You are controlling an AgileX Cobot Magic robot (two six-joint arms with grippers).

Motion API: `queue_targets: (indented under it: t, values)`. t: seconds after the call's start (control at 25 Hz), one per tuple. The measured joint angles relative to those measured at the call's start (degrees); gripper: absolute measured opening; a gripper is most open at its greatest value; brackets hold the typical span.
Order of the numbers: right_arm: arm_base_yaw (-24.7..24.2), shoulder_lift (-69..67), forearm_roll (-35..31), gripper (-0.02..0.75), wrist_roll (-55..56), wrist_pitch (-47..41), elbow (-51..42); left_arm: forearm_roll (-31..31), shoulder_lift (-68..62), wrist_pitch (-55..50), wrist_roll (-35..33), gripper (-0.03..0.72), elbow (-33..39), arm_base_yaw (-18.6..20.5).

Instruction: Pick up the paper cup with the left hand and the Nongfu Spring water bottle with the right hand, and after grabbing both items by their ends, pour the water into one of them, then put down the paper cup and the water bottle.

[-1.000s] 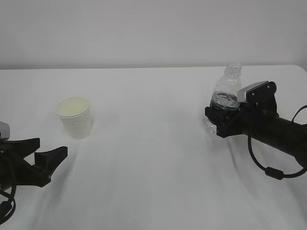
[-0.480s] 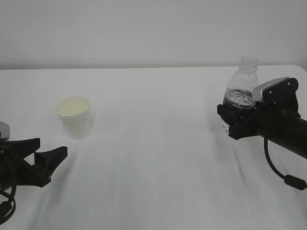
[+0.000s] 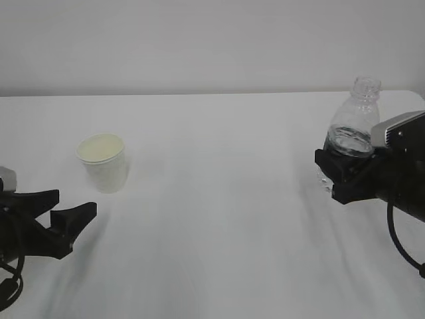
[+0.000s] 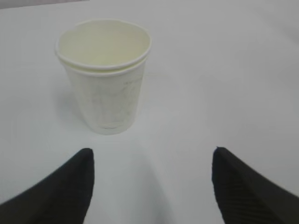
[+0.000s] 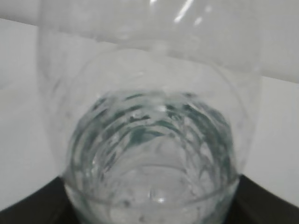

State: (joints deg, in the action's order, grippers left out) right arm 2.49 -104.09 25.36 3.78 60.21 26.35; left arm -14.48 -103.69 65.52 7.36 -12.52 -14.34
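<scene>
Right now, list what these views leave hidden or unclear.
- Bottle label and base: exterior view, hidden by the right gripper.
- Right arm: exterior view, cut off by the right edge.
- Left gripper wrist: exterior view, cut off by the left edge.
- Cup contents: left wrist view, too pale to tell.

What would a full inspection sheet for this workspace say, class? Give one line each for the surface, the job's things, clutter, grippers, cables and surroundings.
Surface: white table, bare between the two arms.
Job's things: paper cup upright on the table, untouched; water bottle upright, uncapped, some water visible in its lower part.
Clutter: nothing seen.
Grippers: left gripper has its jaws open, empty, short of the cup; right gripper has its jaws closed around the bottle's lower body.
Cables: black cable loops under the right arm; another at the left edge.
Surroundings: plain pale wall behind the table.
</scene>
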Motion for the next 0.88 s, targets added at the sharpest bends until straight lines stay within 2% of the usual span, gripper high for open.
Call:
queue_targets:
  t: [0.12,0.24,0.88]
  values:
    - [0.0,1.4,-0.1,0.452,0.0,0.0,-1.9,0.4,-0.1,0.0,0.0,0.648,-1.2,0.0]
    - [0.0,1.6,-0.1,0.452,-0.1,0.0,-3.0,2.4,-1.6,0.0,0.0,0.683,-2.8,0.0]
    - [0.0,1.7,-0.5,0.452,-1.6,1.0,-3.1,3.3,-14.2,0.0,0.8,0.692,-12.9,0.0]
